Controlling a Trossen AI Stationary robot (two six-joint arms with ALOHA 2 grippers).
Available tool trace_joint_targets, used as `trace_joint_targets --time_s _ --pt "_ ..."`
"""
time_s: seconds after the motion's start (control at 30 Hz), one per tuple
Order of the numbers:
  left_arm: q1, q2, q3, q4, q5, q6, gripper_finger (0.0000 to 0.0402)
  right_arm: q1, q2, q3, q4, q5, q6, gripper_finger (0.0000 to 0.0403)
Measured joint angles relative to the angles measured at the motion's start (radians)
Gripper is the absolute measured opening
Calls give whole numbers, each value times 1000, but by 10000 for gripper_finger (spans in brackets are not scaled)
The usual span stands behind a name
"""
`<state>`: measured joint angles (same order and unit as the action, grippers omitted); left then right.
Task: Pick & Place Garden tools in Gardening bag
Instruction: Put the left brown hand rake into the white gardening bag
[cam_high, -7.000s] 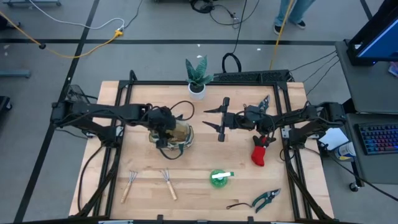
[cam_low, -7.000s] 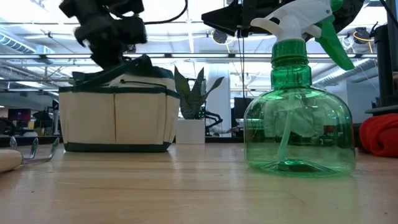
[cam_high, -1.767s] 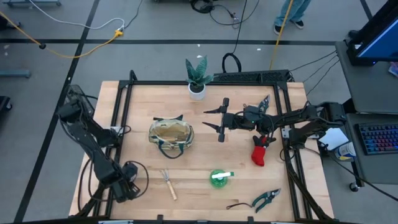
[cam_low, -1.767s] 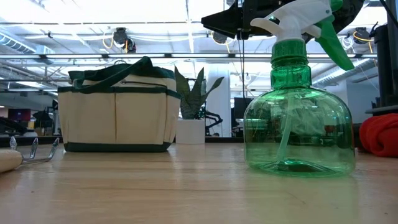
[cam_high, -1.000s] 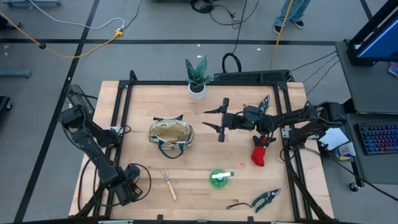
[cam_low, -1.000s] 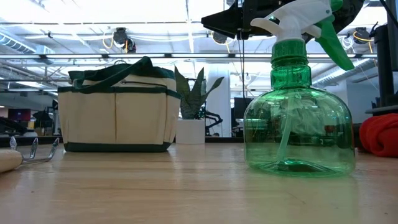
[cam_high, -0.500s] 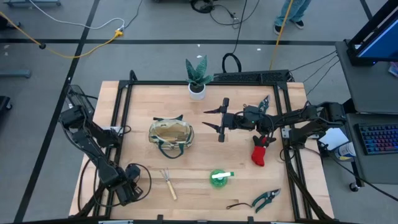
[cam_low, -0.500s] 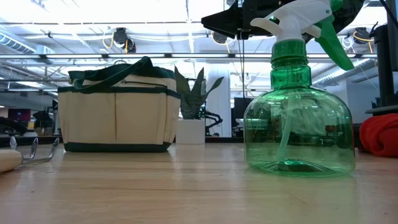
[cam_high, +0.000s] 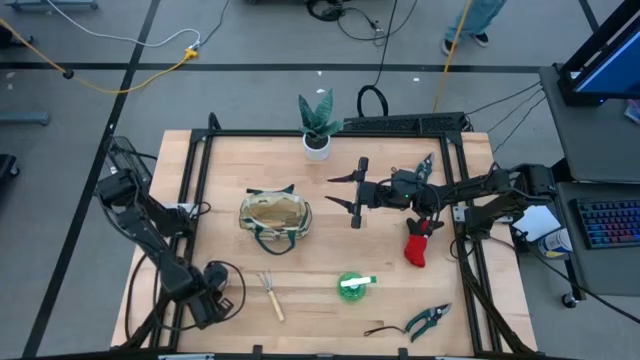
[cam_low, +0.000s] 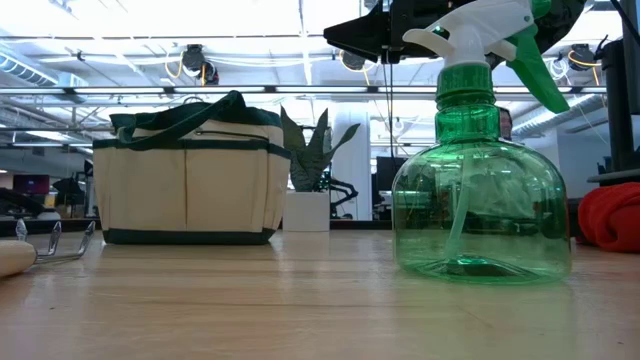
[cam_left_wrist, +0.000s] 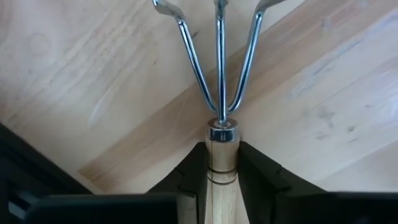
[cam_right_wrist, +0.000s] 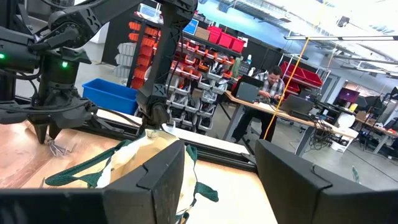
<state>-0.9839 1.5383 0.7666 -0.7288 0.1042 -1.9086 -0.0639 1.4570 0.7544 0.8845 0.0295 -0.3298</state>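
Note:
A small rake with a wooden handle (cam_left_wrist: 222, 177) and three metal tines (cam_left_wrist: 217, 56) lies at the table's near left corner, with my left gripper (cam_high: 212, 292) over it, pointing down and shut on it. A second rake (cam_high: 270, 295) lies just to the right of it. The cream gardening bag (cam_high: 275, 218) stands open in the middle of the table. Near the front edge are a green spray bottle (cam_high: 352, 285) and pruning shears (cam_high: 428, 320). A red glove (cam_high: 420, 242) lies at the right. My right gripper (cam_high: 353, 192) hangs open above the table, to the right of the bag. My left gripper pinches the rake's wooden handle (cam_left_wrist: 222, 163) between its two fingers, just behind the metal collar at the tine end. The fingers (cam_left_wrist: 189, 177) come from above, pointing down, one on each side of the handle. The rake appears to lie flat on the table.
A green plant in a white pot (cam_high: 317, 128) stands at the far edge. Another pair of shears (cam_high: 422, 165) lies at the far right. A black frame (cam_high: 200, 150) runs around the tabletop. A person stands at a desk (cam_right_wrist: 268, 84) in the room beyond.

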Motion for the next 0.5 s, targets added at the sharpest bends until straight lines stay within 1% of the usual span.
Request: trace_joint_targets --time_s 0.07,0.4,0.5 --pt "11 0 0 0 0 20 63 0 0 0 0 0 0 194" --pt "66 -2 0 -2 -3 129 69 0 0 0 -1 0 2 194" --pt "82 -2 0 -2 -4 164 65 0 0 0 -8 0 3 194"
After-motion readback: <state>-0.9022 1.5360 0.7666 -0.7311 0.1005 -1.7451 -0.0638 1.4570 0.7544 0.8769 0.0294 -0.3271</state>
